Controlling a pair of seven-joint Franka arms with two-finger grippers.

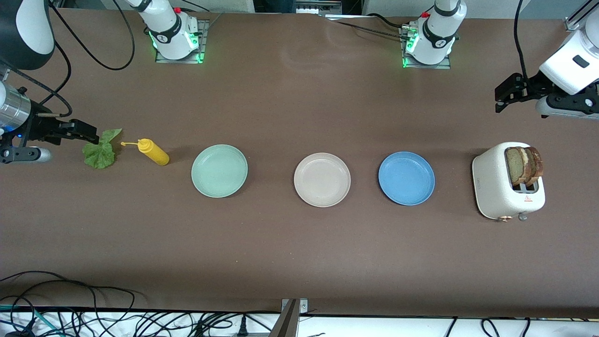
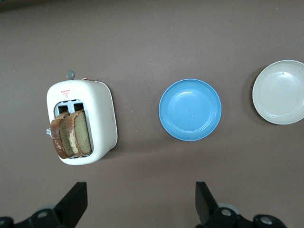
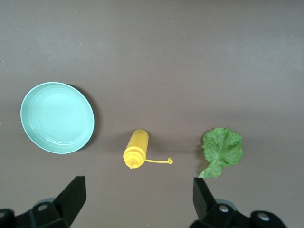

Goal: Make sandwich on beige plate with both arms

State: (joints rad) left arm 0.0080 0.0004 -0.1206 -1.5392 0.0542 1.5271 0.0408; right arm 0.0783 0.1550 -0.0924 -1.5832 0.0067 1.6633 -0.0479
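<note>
Frame left: right gripper (image 1: 86, 132) spread, empty, beside lettuce (image 1: 101, 150), we guess staged for pickup. Center: beige plate (image 1: 322, 179) bare. Frame right: bread slices (image 1: 524, 165) upright in toaster (image 1: 496, 187); left gripper (image 1: 503, 96) spread, empty, hovering above it.

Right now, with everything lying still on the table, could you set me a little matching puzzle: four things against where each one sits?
Things
1. bread slices
2. lettuce leaf
3. beige plate
4. mustard bottle

Places
A. between the mint-green plate and the blue plate
B. upright in the toaster
C. standing upright between lettuce and mint-green plate
D. flat on the table, at the right arm's end

Pairs: 1-B, 2-D, 3-A, 4-C
</note>
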